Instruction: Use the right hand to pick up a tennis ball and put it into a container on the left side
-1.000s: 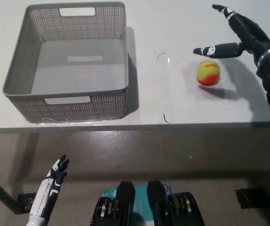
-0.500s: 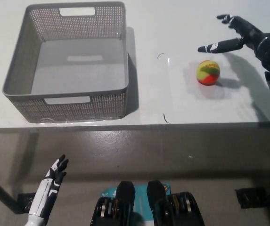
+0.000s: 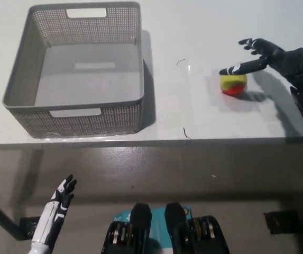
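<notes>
— What do we see at the left?
— Our white left hand [image 3: 61, 197] idles below the table [image 3: 193, 21], fingers spread; the grey basket [image 3: 77, 114] is empty.
— And rightward?
— The tennis ball [image 3: 233, 84] lies on the table, our black right hand [image 3: 262, 55] spread just over it, holding nothing.

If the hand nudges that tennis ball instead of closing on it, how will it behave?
The tennis ball is round and sits free on the smooth white table, so it will probably roll away. The open right robot hand lies over its far side, so a nudge likely sends it toward the table's near edge. It looks light and easy to lift.
</notes>
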You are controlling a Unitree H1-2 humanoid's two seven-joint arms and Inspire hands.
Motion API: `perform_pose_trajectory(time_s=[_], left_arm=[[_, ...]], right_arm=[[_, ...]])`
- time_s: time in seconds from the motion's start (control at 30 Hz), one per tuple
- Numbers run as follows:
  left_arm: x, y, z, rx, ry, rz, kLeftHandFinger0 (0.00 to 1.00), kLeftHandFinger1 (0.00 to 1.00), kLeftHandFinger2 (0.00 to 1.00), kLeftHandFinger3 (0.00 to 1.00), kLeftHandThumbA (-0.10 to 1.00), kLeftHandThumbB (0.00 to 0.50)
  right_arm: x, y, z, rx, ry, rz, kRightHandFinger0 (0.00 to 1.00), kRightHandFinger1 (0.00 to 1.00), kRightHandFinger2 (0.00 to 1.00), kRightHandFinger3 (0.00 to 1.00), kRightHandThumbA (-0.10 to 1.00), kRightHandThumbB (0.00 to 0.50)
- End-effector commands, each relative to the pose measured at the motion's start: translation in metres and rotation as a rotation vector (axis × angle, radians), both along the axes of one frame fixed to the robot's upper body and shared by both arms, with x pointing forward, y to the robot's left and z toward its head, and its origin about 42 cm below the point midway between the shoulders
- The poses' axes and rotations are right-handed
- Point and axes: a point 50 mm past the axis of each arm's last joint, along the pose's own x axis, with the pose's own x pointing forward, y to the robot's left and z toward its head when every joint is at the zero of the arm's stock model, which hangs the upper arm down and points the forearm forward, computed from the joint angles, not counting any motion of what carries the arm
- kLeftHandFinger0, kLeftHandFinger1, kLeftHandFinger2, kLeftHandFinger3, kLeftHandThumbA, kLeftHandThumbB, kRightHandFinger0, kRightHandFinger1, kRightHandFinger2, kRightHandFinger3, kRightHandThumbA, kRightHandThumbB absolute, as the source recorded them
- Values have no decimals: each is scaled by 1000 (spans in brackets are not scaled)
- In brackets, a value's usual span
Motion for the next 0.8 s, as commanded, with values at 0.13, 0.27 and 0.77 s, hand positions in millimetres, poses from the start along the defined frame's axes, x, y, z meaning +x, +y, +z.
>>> perform_pose_trajectory(time_s=[0.13,0.27,0.77], left_arm=[[0,10,6,34,-38,-6,1000,1000,1000,1000,1000,263],[1,10,5,39,-35,-3,1000,1000,1000,1000,1000,266],[0,11,6,37,-31,-4,1000,1000,1000,1000,1000,271]], right_arm=[[11,14,30,0,-79,49,1000,1000,1000,1000,1000,486],[12,15,27,-17,-73,49,1000,1000,1000,1000,1000,500],[13,15,20,-53,-47,61,1000,1000,1000,1000,1000,500]])
